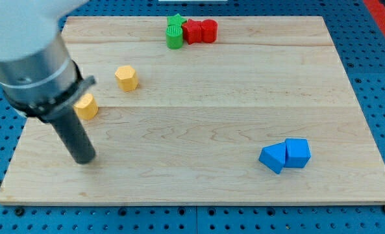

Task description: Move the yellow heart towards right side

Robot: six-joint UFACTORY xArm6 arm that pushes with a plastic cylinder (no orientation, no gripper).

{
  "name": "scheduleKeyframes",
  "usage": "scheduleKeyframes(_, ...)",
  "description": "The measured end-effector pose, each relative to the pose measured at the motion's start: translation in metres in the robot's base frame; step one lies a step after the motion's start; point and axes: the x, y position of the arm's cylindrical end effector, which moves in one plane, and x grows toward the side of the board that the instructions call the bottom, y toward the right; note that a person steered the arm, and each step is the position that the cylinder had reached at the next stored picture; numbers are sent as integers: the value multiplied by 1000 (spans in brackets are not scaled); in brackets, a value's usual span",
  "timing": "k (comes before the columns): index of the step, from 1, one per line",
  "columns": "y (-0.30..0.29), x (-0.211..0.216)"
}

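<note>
A yellow block (pixel 87 106) lies at the board's left, half hidden behind my rod; its shape looks like the heart but I cannot be sure. A second yellow block, hexagon-like (pixel 126 77), lies up and right of it. My tip (pixel 84 159) moves low over the board below the left yellow block, a short way apart from it. The rod's upper body covers that block's left edge.
Two green blocks (pixel 174 32) and two red blocks (pixel 200 31) sit bunched at the view's top centre. Two blue blocks (pixel 285 155) touch each other at the lower right. The wooden board (pixel 198 182) ends at the blue pegboard on all sides.
</note>
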Motion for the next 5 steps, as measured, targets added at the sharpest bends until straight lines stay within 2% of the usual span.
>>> scheduleKeyframes(1,-48,-39)
scheduleKeyframes(2,-38,-80)
scheduleKeyframes(4,63,-94)
scheduleKeyframes(5,75,-115)
